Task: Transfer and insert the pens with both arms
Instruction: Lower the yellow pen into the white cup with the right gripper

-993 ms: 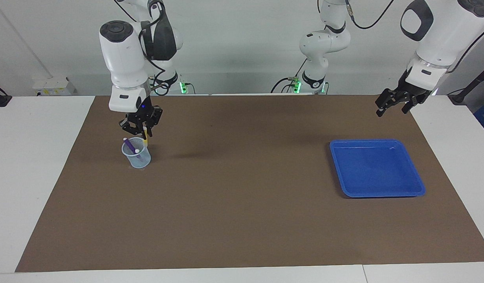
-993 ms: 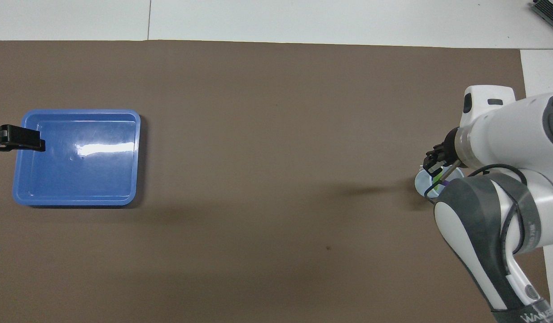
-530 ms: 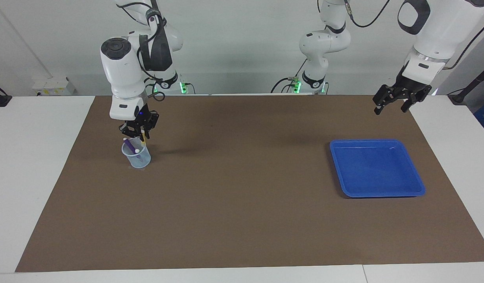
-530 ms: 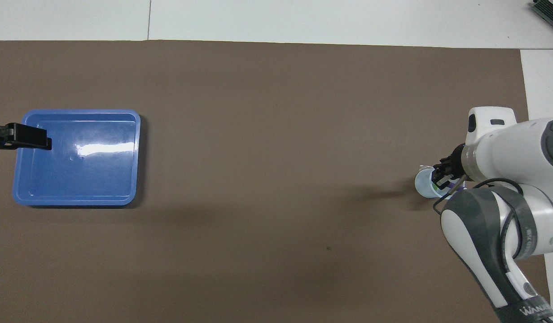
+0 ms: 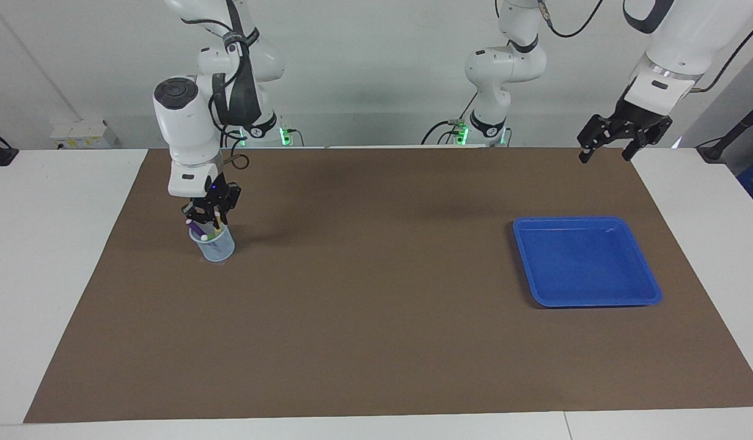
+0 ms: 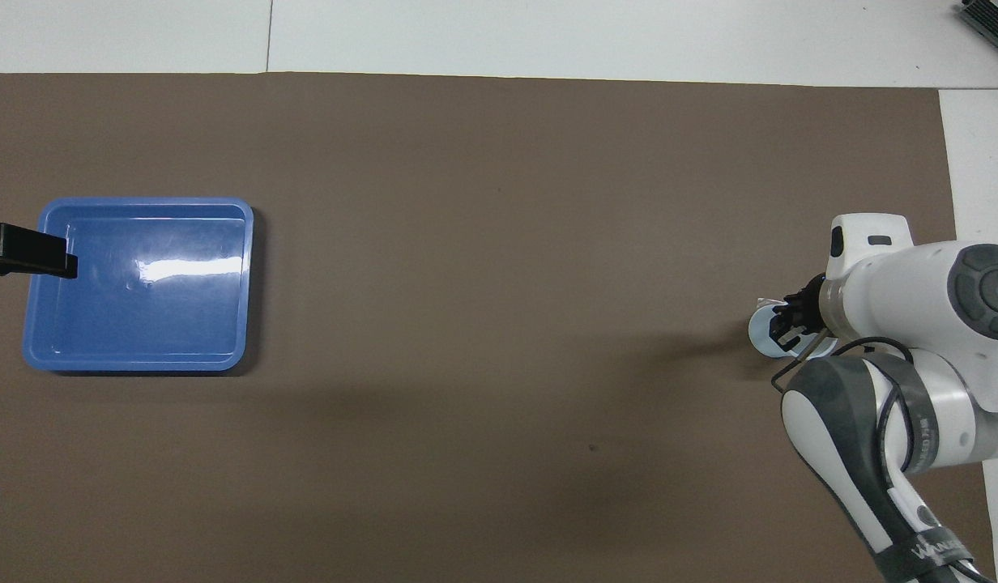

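Observation:
A clear plastic cup (image 5: 214, 247) stands on the brown mat at the right arm's end of the table. A purple pen (image 5: 195, 226) and a green pen (image 5: 210, 236) stand in it. My right gripper (image 5: 206, 215) is just over the cup's rim, shut on the yellow pen (image 5: 217, 225), whose lower end is inside the cup. In the overhead view the right gripper (image 6: 787, 324) covers most of the cup (image 6: 760, 334) and hides the pens. My left gripper (image 5: 603, 156) is open and empty, raised over the blue tray.
An empty blue tray (image 5: 596, 300) lies on the mat at the left arm's end; it also shows in the overhead view (image 6: 134, 364). The bases of my own two arms, with green lights (image 5: 499, 67), stand at the robots' edge of the table.
My right gripper has come down with the yellow pen until it sits at the cup's rim. My left gripper has risen a little.

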{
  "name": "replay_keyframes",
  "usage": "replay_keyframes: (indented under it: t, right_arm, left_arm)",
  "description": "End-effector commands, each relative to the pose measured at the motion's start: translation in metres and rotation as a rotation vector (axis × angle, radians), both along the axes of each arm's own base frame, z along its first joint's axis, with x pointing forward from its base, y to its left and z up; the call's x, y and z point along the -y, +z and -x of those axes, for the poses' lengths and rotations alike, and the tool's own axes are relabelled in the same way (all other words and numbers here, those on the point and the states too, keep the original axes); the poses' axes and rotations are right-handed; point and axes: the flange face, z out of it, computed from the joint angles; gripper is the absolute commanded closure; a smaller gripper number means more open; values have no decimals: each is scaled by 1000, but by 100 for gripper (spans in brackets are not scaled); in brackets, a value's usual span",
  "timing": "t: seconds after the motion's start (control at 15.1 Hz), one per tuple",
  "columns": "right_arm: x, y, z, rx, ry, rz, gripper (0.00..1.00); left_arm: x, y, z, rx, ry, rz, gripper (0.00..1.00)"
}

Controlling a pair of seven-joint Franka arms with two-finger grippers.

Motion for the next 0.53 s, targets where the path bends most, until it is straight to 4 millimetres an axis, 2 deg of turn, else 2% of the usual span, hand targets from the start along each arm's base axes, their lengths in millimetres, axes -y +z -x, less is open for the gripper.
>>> replay_keyframes:
  t: [0.0,0.2,0.46]
  right_arm:
    - [2,4,8,18,24,17,37]
    - [-6,12,7,14,32,19,32]
    - [-13,41,0,-4,17,10,29]
  left_arm:
    - [4,-1,-4,-21,-12,4,0]
    - [3,-4,-4,-20,-8,2,0]
    - [-7,-6,-3,-30,11,4,0]
